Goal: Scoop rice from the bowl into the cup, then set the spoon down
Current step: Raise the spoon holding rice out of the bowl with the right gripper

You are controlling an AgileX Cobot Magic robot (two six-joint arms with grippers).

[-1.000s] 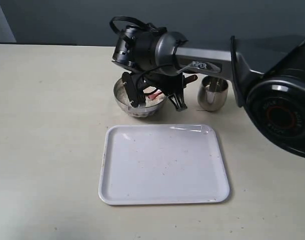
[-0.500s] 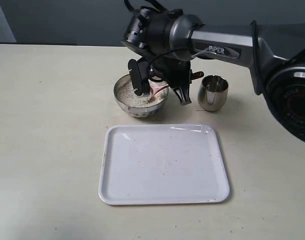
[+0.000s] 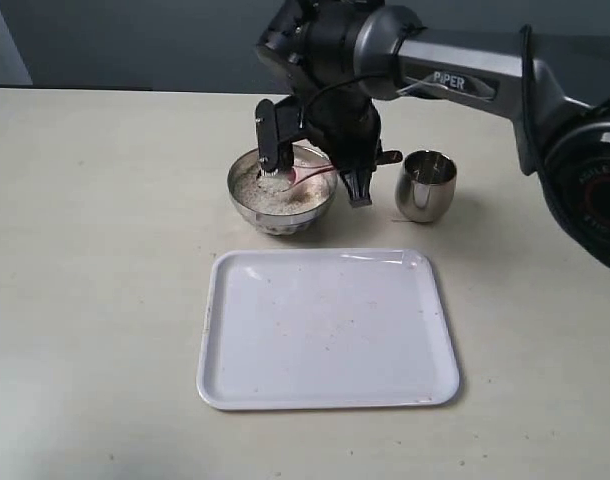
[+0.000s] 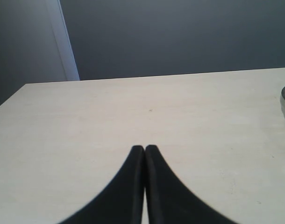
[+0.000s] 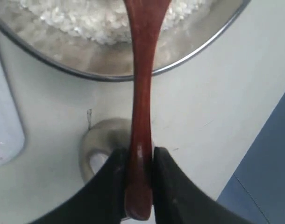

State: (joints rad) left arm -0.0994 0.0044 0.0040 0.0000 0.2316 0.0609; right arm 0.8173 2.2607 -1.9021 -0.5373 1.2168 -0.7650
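The left hand (image 4: 144, 150) is held high over the pale desk (image 4: 189, 116), its two dark fingers pressed together with nothing between them. A white tray (image 3: 325, 335) lies flat in the middle of the desk, on the side toward the near edge. Behind the tray's left half, closer to the far edge, stands the steel bowl (image 3: 282, 212), holding a heap of white rice (image 3: 257, 190). The wooden spoon (image 3: 315, 172) has its oval end down among the grains, and its slim handle runs out over the bowl's right rim toward the cup. The right hand (image 5: 138, 158) reaches in from the desk's right side and is clamped on the handle close to its end, a finger on each side, with only a short stub of wood showing past them. The cup (image 3: 425, 190) stands upright just right of the bowl, near it but not touching, behind the tray's right corner
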